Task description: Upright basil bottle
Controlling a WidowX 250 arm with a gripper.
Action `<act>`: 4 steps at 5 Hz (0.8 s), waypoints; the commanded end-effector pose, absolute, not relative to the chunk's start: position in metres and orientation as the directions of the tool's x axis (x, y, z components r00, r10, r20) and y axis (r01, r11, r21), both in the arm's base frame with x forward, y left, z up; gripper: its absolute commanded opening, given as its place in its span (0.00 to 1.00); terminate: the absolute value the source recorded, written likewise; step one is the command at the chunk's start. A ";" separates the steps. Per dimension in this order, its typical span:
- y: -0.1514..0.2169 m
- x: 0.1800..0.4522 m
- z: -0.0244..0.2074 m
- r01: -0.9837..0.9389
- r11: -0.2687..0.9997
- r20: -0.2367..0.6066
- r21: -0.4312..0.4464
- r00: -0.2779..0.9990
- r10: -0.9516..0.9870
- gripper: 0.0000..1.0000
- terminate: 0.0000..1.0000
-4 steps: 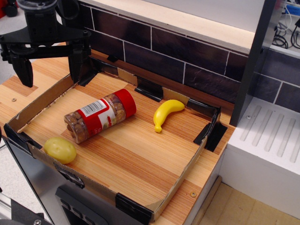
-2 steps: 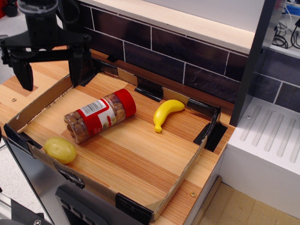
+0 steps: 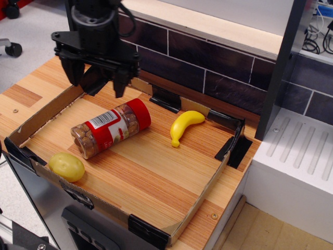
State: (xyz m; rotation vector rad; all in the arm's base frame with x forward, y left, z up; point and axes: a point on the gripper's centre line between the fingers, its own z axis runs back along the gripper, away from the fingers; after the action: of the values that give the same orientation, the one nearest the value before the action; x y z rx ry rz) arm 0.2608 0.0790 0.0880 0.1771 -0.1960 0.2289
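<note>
The basil bottle (image 3: 110, 128) lies on its side in the cardboard-edged tray (image 3: 197, 200). It is a clear jar with a red cap pointing to the back right, a red-and-white label and tan-brown lumpy contents. My gripper (image 3: 97, 82) is black, open and empty. It hangs over the tray's back left part, above and a little behind the bottle, apart from it. Its two fingers (image 3: 120, 82) point down.
A yellow banana (image 3: 183, 125) lies right of the bottle. A yellow-green round fruit (image 3: 66, 166) sits at the tray's front left corner. A dark tiled wall (image 3: 208, 62) runs behind the tray. A white ribbed block (image 3: 296, 172) stands on the right.
My gripper has moved right and toward the back, from the tray's left edge to above the bottle's far side, and its fingers stand closer together. The bottle, banana and fruit have not moved.
</note>
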 end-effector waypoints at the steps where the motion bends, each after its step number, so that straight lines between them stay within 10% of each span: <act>1: 0.056 0.278 0.088 0.124 0.987 0.279 0.102 0.949 -0.149 1.00 0.00; 4: 0.040 0.297 0.072 0.128 0.987 0.132 0.097 0.981 -0.140 1.00 0.00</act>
State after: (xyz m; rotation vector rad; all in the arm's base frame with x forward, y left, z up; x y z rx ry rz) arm 0.2945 0.0410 0.0565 0.0784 -0.0887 -0.1461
